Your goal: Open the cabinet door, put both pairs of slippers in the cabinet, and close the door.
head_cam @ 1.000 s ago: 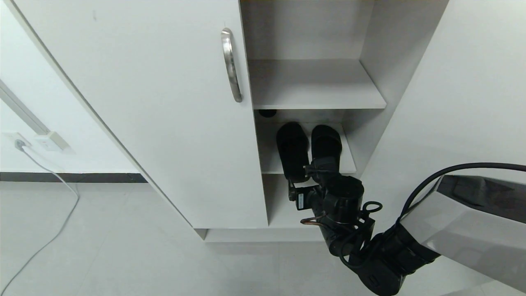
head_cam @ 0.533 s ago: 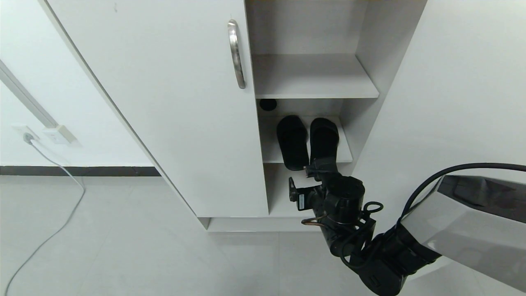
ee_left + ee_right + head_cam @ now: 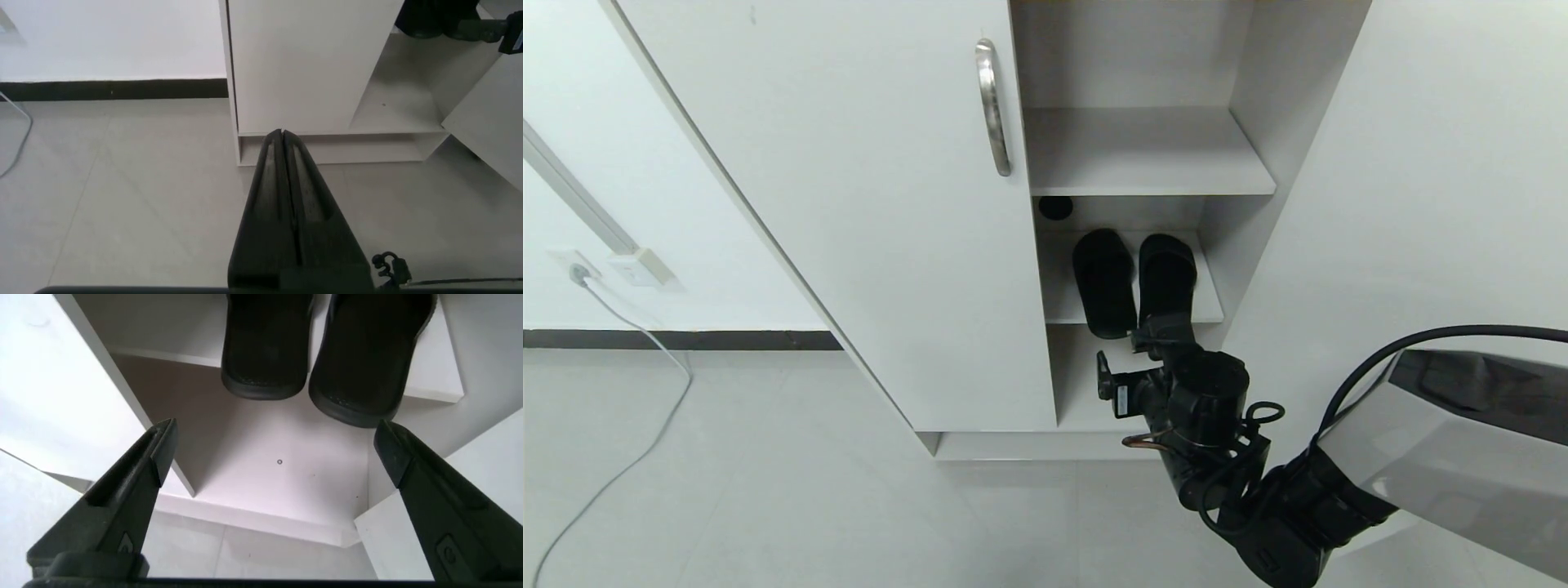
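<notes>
One pair of black slippers (image 3: 1135, 278) lies side by side on the cabinet's middle shelf (image 3: 1213, 309), heels (image 3: 327, 376) overhanging its front edge. The cabinet's right door (image 3: 1421, 204) stands open; the left door (image 3: 849, 204) with its metal handle (image 3: 993, 106) is closed. My right gripper (image 3: 1145, 343) is just in front of and below the slippers' heels, at the lower compartment (image 3: 278, 482). It is open (image 3: 276, 433), fingers wide apart with nothing between them. My left gripper (image 3: 281, 135) is shut and empty, low over the floor before the cabinet's base (image 3: 327, 149).
The upper shelf (image 3: 1143, 155) is bare. A round dark hole (image 3: 1055, 207) shows in the cabinet's back wall. A wall socket (image 3: 572, 273) with a grey cable (image 3: 645, 441) trailing over the tiled floor is at the left. A dark baseboard (image 3: 678, 340) runs along the wall.
The head view shifted a second ago, and the cabinet now looks slightly farther off. My right gripper stands a little back from the slippers' heels. Nothing has moved in the last half second.
</notes>
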You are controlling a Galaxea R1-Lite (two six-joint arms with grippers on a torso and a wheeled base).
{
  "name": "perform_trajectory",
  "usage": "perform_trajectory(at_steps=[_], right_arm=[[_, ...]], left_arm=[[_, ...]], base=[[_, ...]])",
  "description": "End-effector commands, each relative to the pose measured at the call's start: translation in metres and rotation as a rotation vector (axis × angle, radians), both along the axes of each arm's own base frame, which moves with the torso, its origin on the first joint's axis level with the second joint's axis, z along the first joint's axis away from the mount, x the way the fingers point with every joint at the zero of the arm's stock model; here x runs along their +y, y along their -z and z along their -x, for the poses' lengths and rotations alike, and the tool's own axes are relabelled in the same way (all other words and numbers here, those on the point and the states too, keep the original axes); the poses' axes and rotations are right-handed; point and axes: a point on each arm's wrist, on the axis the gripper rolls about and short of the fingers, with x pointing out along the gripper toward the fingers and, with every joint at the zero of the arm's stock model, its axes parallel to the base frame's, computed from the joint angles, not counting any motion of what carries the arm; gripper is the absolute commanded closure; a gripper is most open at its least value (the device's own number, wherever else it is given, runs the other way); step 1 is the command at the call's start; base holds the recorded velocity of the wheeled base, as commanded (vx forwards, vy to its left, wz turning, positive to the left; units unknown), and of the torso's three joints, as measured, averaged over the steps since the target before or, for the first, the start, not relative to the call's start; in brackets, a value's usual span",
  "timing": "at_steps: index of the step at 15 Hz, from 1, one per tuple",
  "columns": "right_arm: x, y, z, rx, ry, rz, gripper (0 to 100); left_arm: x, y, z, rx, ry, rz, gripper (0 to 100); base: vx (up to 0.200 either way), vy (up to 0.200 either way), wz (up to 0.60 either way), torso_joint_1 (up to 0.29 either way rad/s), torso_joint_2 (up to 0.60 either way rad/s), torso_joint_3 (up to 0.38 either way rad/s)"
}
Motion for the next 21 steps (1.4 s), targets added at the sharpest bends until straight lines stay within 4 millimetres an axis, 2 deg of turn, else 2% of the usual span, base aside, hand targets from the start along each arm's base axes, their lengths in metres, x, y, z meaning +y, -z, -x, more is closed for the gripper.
perform_trajectory(at_steps=[1,9,13,17,21], right_arm=[[0.001,0.005,-0.001,0.006,0.0,0.007,0],[0.003,0.008,0.001,0.009,-0.008,0.011,0],[0.001,0.022,-0.001,0.039,-0.006,0.041,0],[-0.002,0.021,-0.003,0.039,-0.019,0.041,0],[-0.009,0.015,0.006,0.051,-0.098,0.04,0]], left_arm=[[0.0,0.0,0.0,0.0,-0.002,0.0,100],[0.0,0.0,0.0,0.002,0.0,-0.003,100],[0.0,0.0,0.0,0.002,0.0,-0.009,100],[0.0,0.0,0.0,0.001,-0.002,-0.021,100],[0.0,0.0,0.0,0.001,-0.002,-0.021,100]], base=[[0.0,0.0,0.0,0.0,0.0,0.0],[0.0,0.0,0.0,0.001,0.0,0.123],[0.0,0.0,0.0,0.001,0.0,0.2],[0.0,0.0,0.0,0.002,0.0,0.208],[0.0,0.0,0.0,0.001,0.0,0.076]])
